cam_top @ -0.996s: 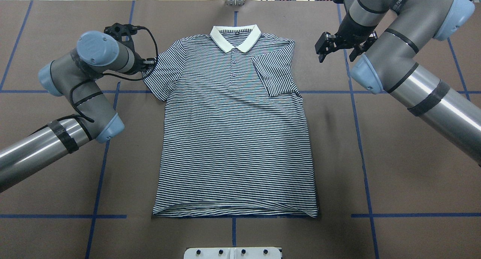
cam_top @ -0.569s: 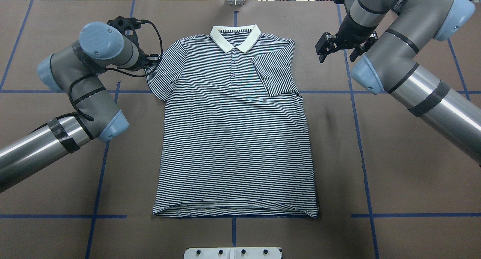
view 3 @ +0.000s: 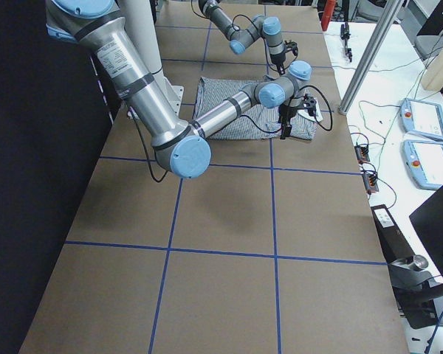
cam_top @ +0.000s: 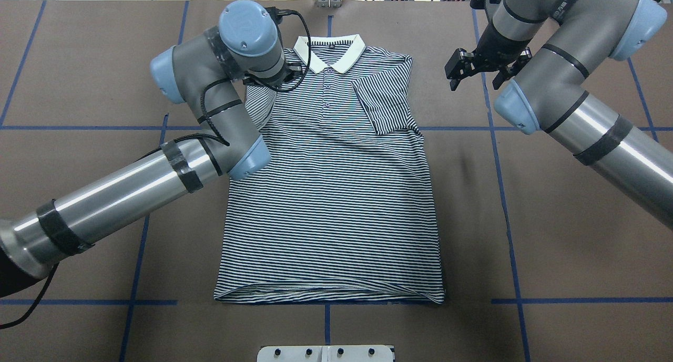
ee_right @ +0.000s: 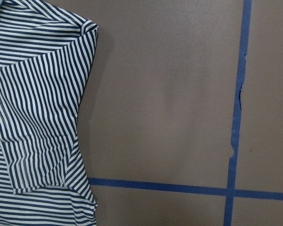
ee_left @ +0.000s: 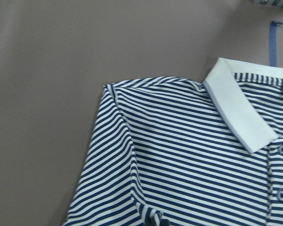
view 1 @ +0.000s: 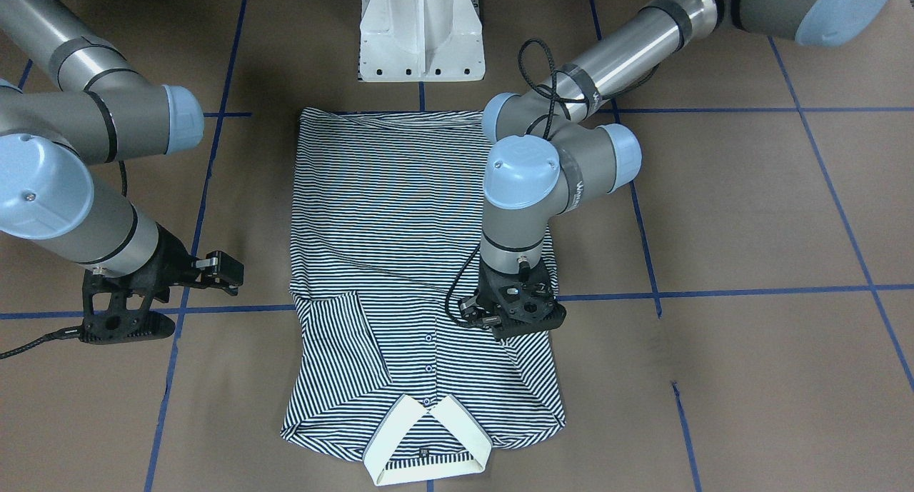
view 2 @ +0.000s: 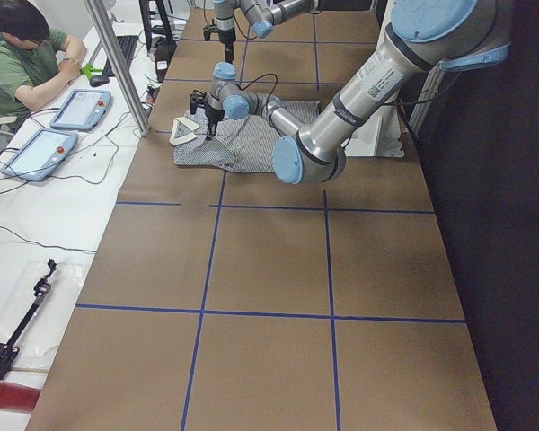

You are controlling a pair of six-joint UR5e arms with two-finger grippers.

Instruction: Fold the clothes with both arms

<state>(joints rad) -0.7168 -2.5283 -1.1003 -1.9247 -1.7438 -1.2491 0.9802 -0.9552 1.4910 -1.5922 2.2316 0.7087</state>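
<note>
The striped polo shirt [cam_top: 326, 194] lies flat, front up, with its cream collar [cam_top: 328, 52] at the far end. Its left sleeve [cam_top: 381, 104] is folded in over the chest and shows in the right wrist view [ee_right: 37, 117]. My left gripper [cam_top: 286, 77] hangs over the shirt's right shoulder beside the collar, shut on the right sleeve [view 1: 532, 367], which is drawn inward over the body. The left wrist view shows the shoulder [ee_left: 179, 141] and a pinched bit of cloth at the bottom edge. My right gripper [cam_top: 473, 70] is open and empty, off the shirt's left side above the bare table.
The brown table [cam_top: 552, 220] carries blue tape lines [cam_top: 502, 194]. The white pedestal base [view 1: 421, 35] stands at the shirt's hem end. An operator [view 2: 27, 54] sits beyond the far table edge with tablets [view 2: 36, 153] and cables.
My left arm has swung right from beside the shirt to over it, taking the right sleeve inward toward the collar. The right arm has barely moved.
</note>
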